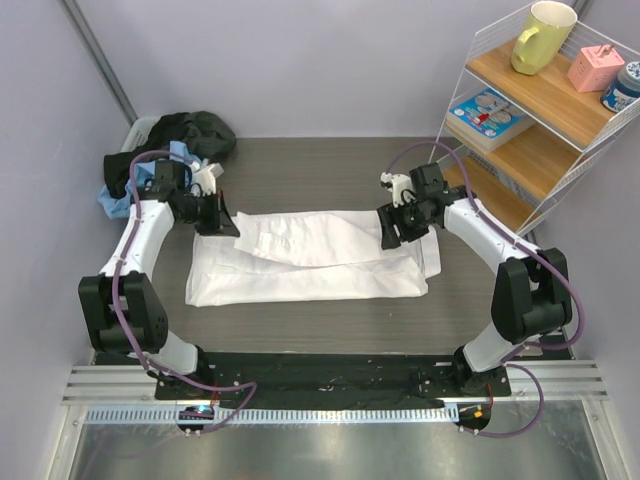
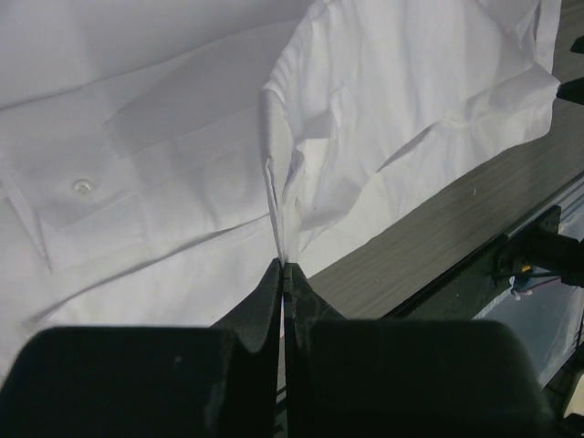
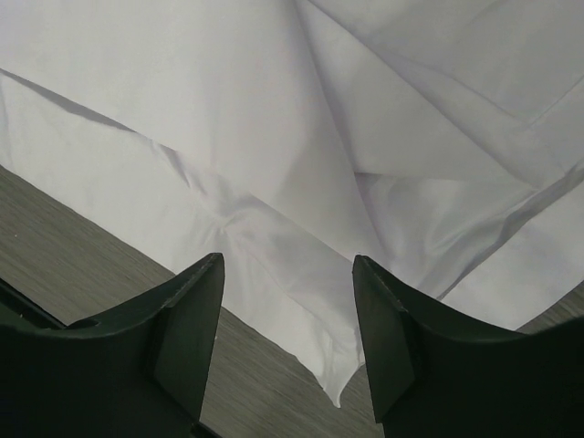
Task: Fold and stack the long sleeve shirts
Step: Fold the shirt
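White long sleeve shirt (image 1: 310, 270), creased; half-folded across grey table (image 1: 320, 165)

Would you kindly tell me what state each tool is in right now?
Left tool: closed, pinching a fold of the white shirt.
Right tool: open, holding nothing, above the shirt.

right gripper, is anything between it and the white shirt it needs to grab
Nothing visible. The right gripper hangs open over a corner of the white long sleeve shirt, with only cloth and bare table between its jaws. The left gripper is shut on a fold of the same shirt.
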`<state>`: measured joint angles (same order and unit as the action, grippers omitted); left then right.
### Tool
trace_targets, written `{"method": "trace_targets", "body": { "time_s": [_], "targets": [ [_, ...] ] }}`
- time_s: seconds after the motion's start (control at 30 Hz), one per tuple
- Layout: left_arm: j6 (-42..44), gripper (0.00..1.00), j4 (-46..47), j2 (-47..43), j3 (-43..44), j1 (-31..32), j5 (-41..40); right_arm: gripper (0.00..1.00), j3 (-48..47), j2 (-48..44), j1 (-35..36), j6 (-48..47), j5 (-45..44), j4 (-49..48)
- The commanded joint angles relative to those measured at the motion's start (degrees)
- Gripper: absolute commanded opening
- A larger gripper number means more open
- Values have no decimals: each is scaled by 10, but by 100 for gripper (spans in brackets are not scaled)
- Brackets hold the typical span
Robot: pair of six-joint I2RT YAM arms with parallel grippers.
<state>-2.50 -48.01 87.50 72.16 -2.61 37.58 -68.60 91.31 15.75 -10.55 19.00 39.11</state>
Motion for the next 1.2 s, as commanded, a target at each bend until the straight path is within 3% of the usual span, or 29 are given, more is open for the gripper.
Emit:
{"method": "trace_targets", "body": {
  "time_s": [0.0, 0.13, 0.43, 0.47, 0.53, 0.57, 0.6, 0.83, 0.97, 1.03, 1.07, 1.17],
  "targets": [
    [21, 0, -3, -9, -17, -16, -29, 61, 10, -21, 2, -6, -1, -4],
    [52, 0, 0, 22, -25, -25, -73, 51, 21, -24, 2, 2, 5, -3],
    [72, 3, 22, 56, -55, -35, -160, 38, 30, -36, 9, 11, 2, 18],
    [76, 13, 20, 57, -55, -38, -163, 35, 31, -37, 11, 14, -1, 19],
    [84, 23, 21, 48, -54, -41, -161, 32, 35, -39, 19, 15, -18, 25],
    [95, 36, 28, 40, -55, -41, -161, 28, 37, -40, 27, 15, -26, 25],
    [103, 40, 39, 17, -58, -40, -146, 27, 40, -39, 31, 11, -43, 26],
    [168, 59, 45, -29, -36, -39, -110, 24, 45, 32, 46, -9, -147, -7],
    [191, 81, 70, -65, -50, -38, -106, 23, 28, 89, 46, -25, -187, -44],
    [200, 87, 91, -87, -63, -39, -103, 23, 10, 113, 45, -36, -187, -50],
    [198, 100, 117, -108, -81, -39, -104, 23, 5, 133, 46, -39, -206, -55],
    [180, 100, 167, -144, -120, -39, -103, 23, -6, 153, 45, -49, -198, -60]
  ]
}}
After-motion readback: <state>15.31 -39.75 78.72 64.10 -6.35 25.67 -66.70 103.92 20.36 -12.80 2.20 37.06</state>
